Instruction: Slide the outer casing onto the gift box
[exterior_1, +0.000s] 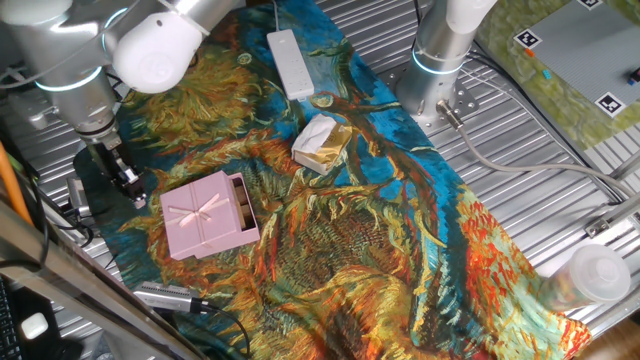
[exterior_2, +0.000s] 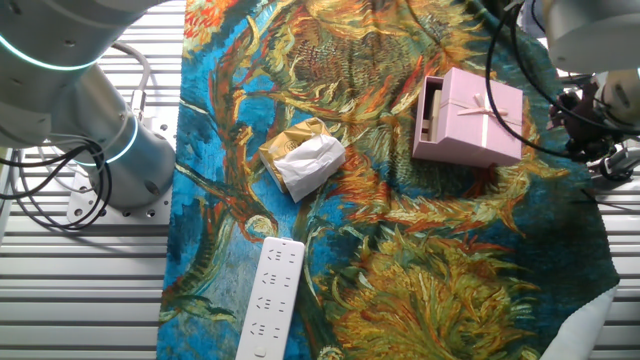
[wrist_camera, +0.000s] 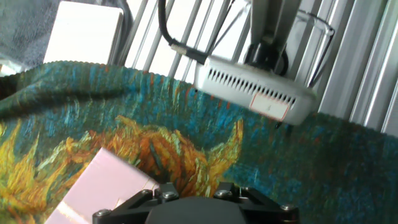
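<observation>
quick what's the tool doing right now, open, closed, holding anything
Tool: partly open. It holds nothing and sits beside the pink sleeve, apart from it.

My two fixed cameras look steeply down on the ribbed metal bench (exterior_1: 560, 200) from opposite sides, sharing the pale-pink cardboard sleeve (exterior_1: 205, 217), while my hand camera skims close above the cloth.

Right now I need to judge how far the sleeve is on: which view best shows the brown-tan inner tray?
The other fixed view: the brown-tan inner tray shows in the pink bow-topped sleeve's open end. One fixed view shows its edge obliquely; the hand view shows only the sleeve's corner.
</observation>
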